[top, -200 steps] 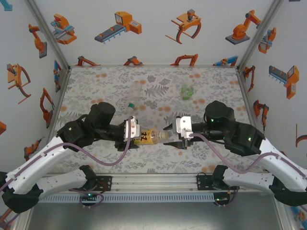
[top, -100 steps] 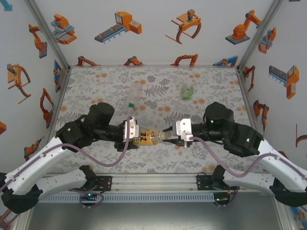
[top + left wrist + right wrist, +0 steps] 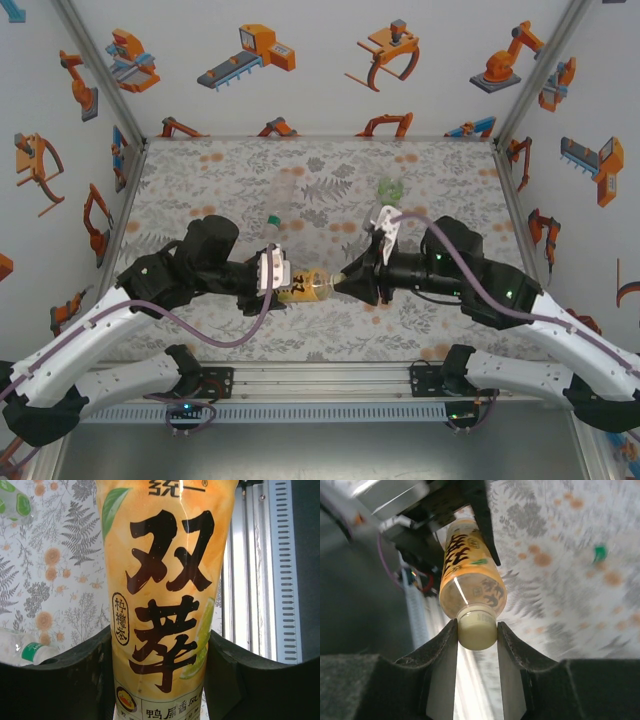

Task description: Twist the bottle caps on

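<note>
The amber bottle [image 3: 305,286] with its yellow label and dark writing is held tilted above the table, its body clamped in my left gripper [image 3: 272,283]. In the left wrist view the label [image 3: 167,595] stands between both dark fingers [image 3: 75,680]. My right gripper [image 3: 347,281] is shut on the white cap [image 3: 476,629], which sits on the bottle's neck. The plain clear bottle [image 3: 283,193] lies at the back of the table with a green cap [image 3: 272,217] near it. The green-labelled bottle [image 3: 389,189] lies at the back right.
Patterned walls close in the table [image 3: 200,200] on three sides. A metal rail [image 3: 320,378] runs along the near edge, by both arm bases. A green-capped bottle end [image 3: 35,651] lies low on the left in the left wrist view.
My right wrist has rolled around the cap, so its white housing now points towards the back of the table. The left gripper and amber bottle have stayed where they were.
</note>
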Robot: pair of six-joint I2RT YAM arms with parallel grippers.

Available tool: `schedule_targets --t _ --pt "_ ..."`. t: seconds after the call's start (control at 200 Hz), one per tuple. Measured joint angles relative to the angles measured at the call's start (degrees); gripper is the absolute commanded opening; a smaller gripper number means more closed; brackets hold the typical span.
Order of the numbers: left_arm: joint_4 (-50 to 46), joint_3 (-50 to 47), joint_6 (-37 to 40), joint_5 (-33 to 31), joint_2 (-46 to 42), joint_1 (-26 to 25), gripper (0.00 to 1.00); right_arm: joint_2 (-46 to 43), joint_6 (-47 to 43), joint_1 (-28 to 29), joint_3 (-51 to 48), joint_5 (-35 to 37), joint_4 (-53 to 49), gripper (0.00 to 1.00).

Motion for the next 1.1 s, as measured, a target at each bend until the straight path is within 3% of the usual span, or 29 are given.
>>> schedule_targets --t 0.12,0.3,0.471,0.501,0.656,0.721,0.931,1.096 --pt "-0.04 -0.61 -0.04 -1.03 0.00 0.02 0.00 -0.09 24.94 0.04 -1.46 6.34 -0.96 0.00" --pt "-2.25 -1.14 -0.02 -1.92 0.07 0.00 0.00 -1.62 57.92 -0.17 -7.37 9.40 -1.01 0.00" --pt "-4.39 -1.57 -0.02 -2.34 0.79 0.02 0.00 -4.20 75.14 -0.17 -14.16 9.49 2.32 0.00" --pt "-4.35 -1.57 -0.02 -2.38 0.83 0.02 0.00 -4.13 76.28 -0.17 -14.08 9.64 2.27 0.07" --pt "-3.48 -1.57 0.00 -2.36 0.81 0.11 0.00 -2.51 75.12 -0.17 -10.69 9.99 -0.15 0.44" --pt "-1.79 -1.55 0.00 -1.86 0.92 0.09 0.00 -1.53 71.80 -0.15 -8.35 9.97 -0.72 0.53" --pt "2.99 -1.25 -0.02 -0.24 1.29 -0.04 0.00 -0.92 52.92 -0.07 -1.18 10.84 -2.60 0.57" --pt "3.56 -1.22 -0.02 0.28 1.29 -0.04 0.00 -1.57 30.53 -0.07 2.16 9.22 -2.99 0.60"
